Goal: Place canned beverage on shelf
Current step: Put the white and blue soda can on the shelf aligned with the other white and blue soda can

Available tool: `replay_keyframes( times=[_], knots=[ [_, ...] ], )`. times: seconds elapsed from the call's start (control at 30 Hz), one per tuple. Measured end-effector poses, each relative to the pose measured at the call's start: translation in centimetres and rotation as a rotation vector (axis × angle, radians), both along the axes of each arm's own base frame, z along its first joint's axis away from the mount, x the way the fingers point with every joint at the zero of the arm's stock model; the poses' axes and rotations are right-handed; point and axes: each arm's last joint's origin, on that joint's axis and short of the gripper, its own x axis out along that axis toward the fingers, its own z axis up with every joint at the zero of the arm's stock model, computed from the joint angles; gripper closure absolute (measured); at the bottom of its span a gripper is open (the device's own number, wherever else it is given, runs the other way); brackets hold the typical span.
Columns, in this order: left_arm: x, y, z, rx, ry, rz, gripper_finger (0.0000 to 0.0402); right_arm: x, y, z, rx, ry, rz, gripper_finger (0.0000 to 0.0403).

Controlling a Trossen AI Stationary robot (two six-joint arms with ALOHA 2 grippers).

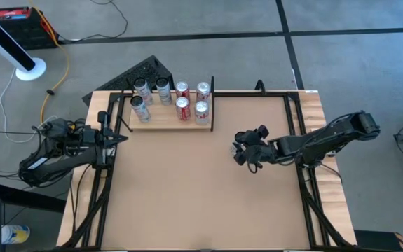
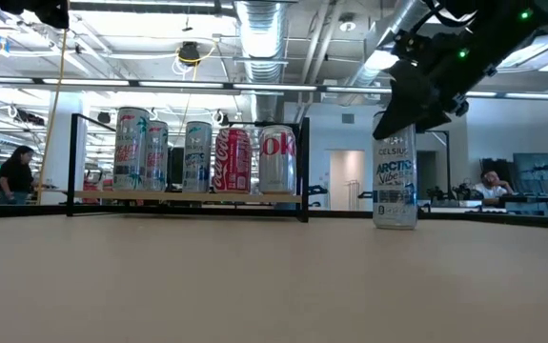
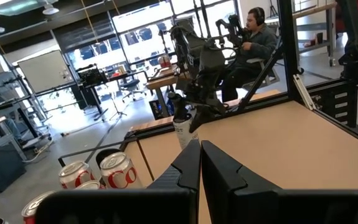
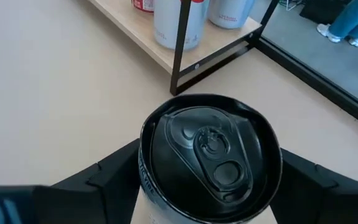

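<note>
A slim white-and-blue can with a black top (image 2: 395, 181) stands upright on the tan tabletop, right of the middle; it also shows in the right wrist view (image 4: 210, 165). My right gripper (image 1: 246, 150) is above it, closing around its upper end. The pale wood shelf (image 1: 169, 120) with a black upright end piece (image 4: 180, 43) lies at the far left-middle and carries several silver and red cans (image 2: 197, 157). My left gripper (image 1: 117, 136) is shut and empty at the table's left edge. My right gripper is closing on the can's upper wall just below the rim (image 4: 142, 168) between its two fingers, one on each side. The fingers (image 4: 104, 180) come from above, slanting down from the table's right. The can stands upright with its bottom (image 2: 395, 225) on the tabletop.
Black frame rails (image 1: 299, 126) run along the table's left, right and far edges. The tabletop between the can and the shelf is bare (image 1: 215, 161). People sit in the room beyond the table (image 3: 256, 37).
</note>
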Motion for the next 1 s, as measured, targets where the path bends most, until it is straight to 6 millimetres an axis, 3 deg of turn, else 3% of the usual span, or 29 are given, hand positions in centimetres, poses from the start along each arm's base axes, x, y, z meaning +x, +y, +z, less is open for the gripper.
replay_keyframes(
  times=[0.2,0.37,0.47,0.67,0.87,1.0],
  knots=[
    [0.0,0.0,0.0,0.0,0.0,0.0,0.0402,0.0,0.1,1.7,0.024,-0.055,0.016,0.0119],
    [0.0,0.0,0.0,0.001,0.0,0.002,0.0402,2.0,0.5,4.8,0.062,-0.163,0.082,0.0119],
    [0.0,0.0,0.0,0.001,-0.002,0.001,0.0402,4.7,0.7,6.4,0.037,-0.2,0.175,0.0119],
    [0.0,0.0,0.0,0.001,-0.002,0.004,0.0402,12.3,-0.8,9.2,-0.043,-0.221,0.331,0.0119],
    [0.0,0.0,0.0,0.001,0.0,0.004,0.0402,20.1,-4.8,9.0,-0.052,-0.188,0.441,0.0119],
    [0.0,0.0,0.0,0.001,0.0,0.004,0.0402,23.9,-8.0,9.0,-0.046,-0.208,0.484,0.0119]
  ],
)
